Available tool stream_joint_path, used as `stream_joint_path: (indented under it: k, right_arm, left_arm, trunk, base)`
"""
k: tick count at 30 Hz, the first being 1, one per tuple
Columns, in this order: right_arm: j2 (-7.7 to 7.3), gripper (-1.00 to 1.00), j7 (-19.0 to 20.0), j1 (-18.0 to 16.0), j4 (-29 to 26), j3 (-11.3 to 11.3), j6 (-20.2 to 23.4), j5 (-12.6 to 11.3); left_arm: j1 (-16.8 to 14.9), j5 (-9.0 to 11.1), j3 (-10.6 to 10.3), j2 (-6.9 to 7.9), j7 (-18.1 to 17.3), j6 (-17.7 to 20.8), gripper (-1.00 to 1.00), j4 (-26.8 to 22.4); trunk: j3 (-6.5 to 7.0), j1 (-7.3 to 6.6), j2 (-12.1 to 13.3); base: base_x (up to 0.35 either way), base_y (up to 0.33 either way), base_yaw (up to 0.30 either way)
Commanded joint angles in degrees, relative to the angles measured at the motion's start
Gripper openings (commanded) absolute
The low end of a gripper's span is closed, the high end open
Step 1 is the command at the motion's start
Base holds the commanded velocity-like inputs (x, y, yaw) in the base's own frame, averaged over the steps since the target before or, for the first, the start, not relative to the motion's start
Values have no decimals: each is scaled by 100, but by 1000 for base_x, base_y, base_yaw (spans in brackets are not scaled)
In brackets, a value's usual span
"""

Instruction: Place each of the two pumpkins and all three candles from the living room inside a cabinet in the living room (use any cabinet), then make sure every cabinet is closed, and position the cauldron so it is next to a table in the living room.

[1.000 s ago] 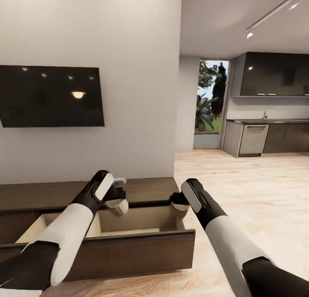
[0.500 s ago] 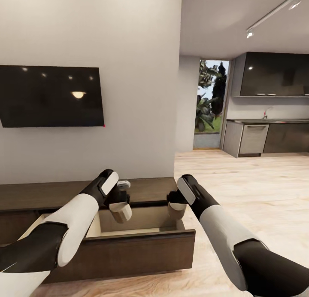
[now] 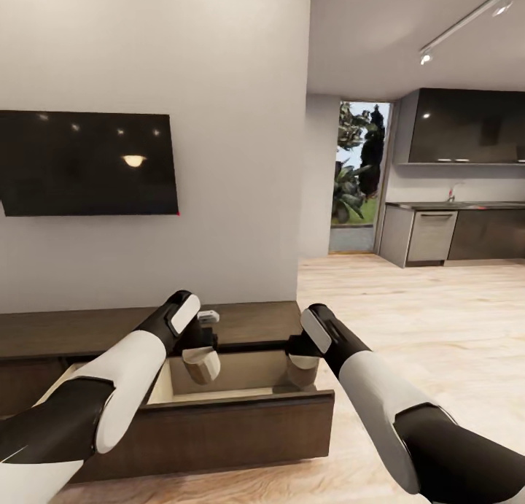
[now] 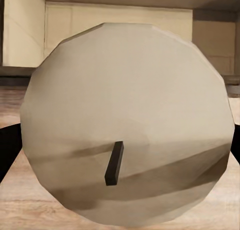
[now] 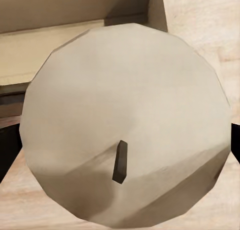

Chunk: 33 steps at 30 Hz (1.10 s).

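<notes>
Left gripper [image 3: 198, 351], head view: clenched on a short beige-grey pillar candle [image 3: 202, 365], held tilted above the open drawer [image 3: 219, 416] of the long low dark-brown wood cabinet [image 3: 87, 330].
Right gripper [image 3: 300, 354], head view: grasping a second stubby beige candle [image 3: 302, 370] over the drawer's right end, near its side wall; the fingers are mostly hidden behind the forearm, so the grip is judged from the candle's position at its tip.
Drawer, head view: pulled out towards the robot, pale beige inside, dark flat front; both candles are above its interior, not resting on its floor as far as can be seen.
Surroundings, head view: black wall-mounted television screen [image 3: 87, 163] above the cabinet; light wood floor [image 3: 437, 314]; dark kitchen units [image 3: 467, 234] at far right.

Candle, left wrist view: round beige end face [image 4: 127, 125] with a short dark wick [image 4: 114, 163], seen end-on; dark finger edges [image 4: 7, 150] at both sides. Pale drawer wall [image 4: 120, 20] behind it.

Candle, right wrist view: second round beige end face [image 5: 125, 125] with dark wick [image 5: 120, 161], end-on between dark finger edges [image 5: 7, 150]. Pale drawer interior [image 5: 30, 50] and its corner lie behind, with light wood floor [image 5: 200, 20] beside it.
</notes>
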Motion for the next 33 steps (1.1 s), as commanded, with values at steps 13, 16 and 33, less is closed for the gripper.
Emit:
stream_joint_path:
  k: [13,16,33]
  right_arm:
    - [0,-100,-42,-3,5,19,3,-50]
    - [0,-100,-37,-3,2,19,2,-50]
    - [0,-100,-14,4,5,10,-7,-48]
  left_arm:
    - [1,84,-46,9,39,15,-100,-12]
    - [1,84,-46,9,39,15,-100,-12]
    - [10,84,-444,-33,39,15,-100,-12]
  trunk:
    - [-28,0,-3]
    - [-35,0,-3]
    - [-40,0,-3]
  base:
    - [8,16,186]
    - [3,-2,222]
    - [62,-39,24]
